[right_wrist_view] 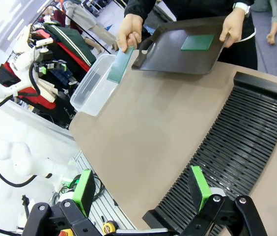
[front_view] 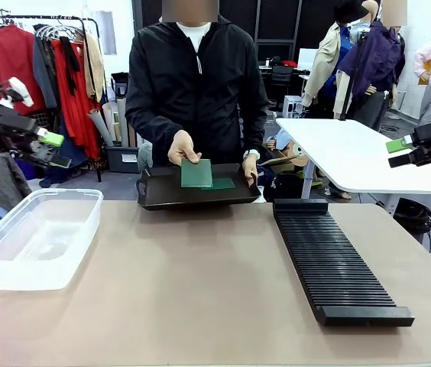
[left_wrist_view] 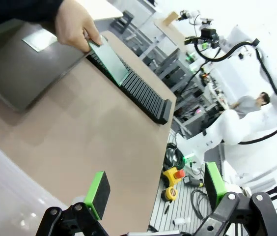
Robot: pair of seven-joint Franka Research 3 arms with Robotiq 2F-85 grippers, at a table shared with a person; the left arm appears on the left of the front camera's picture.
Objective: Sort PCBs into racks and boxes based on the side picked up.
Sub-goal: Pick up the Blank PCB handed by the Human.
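Note:
The person at the far side holds up one green PCB in one hand above a shallow black tray. A second PCB lies flat in that tray; the other hand grips the tray's edge. The long black slotted rack lies on the right of the table. The clear plastic box stands empty on the left. My left gripper hovers open at the left edge. My right gripper hangs open at the right, above the rack.
The brown tabletop lies bare between the box and the rack. A white table stands behind on the right, and a clothes rail at the back left. Tools lie on the slatted metal base beside the table.

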